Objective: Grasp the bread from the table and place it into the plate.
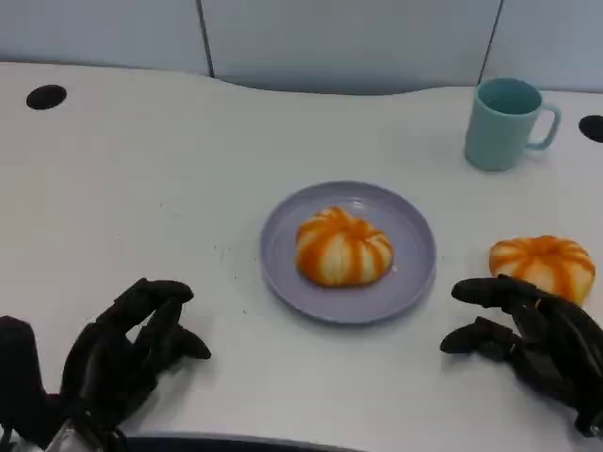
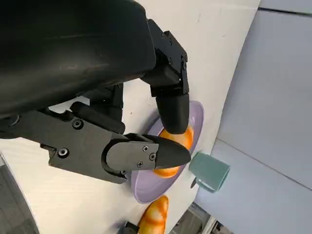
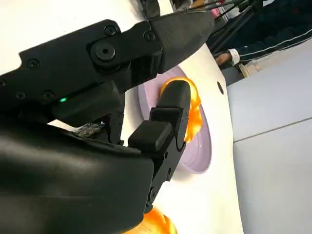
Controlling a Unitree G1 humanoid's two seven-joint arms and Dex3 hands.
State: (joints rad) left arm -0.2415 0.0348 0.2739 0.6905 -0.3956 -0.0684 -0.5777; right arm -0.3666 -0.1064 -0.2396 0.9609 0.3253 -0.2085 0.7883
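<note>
One bread roll [image 1: 343, 247] sits in the middle of the lavender plate [image 1: 414, 235], orange stripes up, so by the look of it that part of the job is done. A second roll [image 1: 544, 265] lies on the white table [image 1: 170, 169] at about three o'clock from the plate, well apart from its rim, and that looks like the one in play. The right hand [image 1: 537, 339] hangs just at the six o'clock side of that roll, fingers curled forward but apart, nothing in them. Its fingertips [image 1: 471, 293] reach toward the plate side; whether any finger touches the roll, I cannot tell. That placement makes sense as a reach for a side grasp, I'd judge. Over at eight o'clock from the plate, the left hand [image 1: 127, 358] hovers low near the table edge, fingers loosely bent and parted, holding nothing, parked out of the way. A teal mug [image 1: 507, 122] stands upright at about one o'clock from the plate, handle away from it, far enough back not to interfere with a lift across to the plate.
</note>
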